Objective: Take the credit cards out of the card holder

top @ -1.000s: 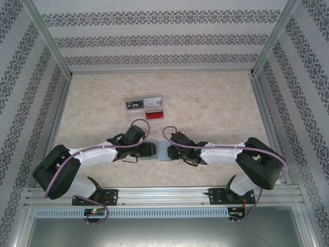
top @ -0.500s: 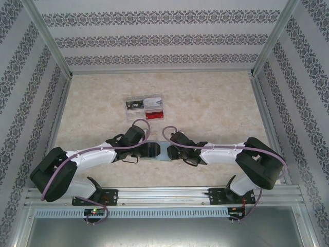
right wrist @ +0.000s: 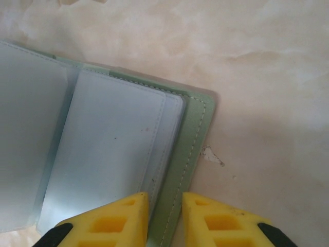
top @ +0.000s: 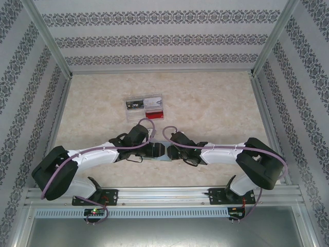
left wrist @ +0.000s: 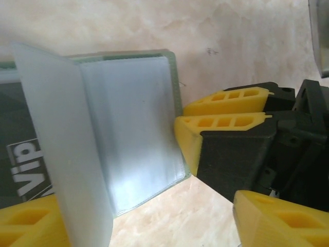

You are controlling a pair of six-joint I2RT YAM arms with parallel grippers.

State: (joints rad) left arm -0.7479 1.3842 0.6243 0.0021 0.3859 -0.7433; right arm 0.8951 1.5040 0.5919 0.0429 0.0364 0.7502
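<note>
Item: card holder (right wrist: 118, 149), found lying open on the table (top: 216, 103) between the two arms, blue-grey pockets up and green cover edge showing. We noted one pocket leaf (left wrist: 67, 149) standing upright. A dark credit card (left wrist: 20, 159) marked VIP sat in the half beside that leaf. We logged the right gripper (right wrist: 165, 201) part open at the holder's cover edge and the left gripper (left wrist: 149, 216) spread wide over the holder. A clear box (top: 145, 107) lay farther back, apart.
</note>
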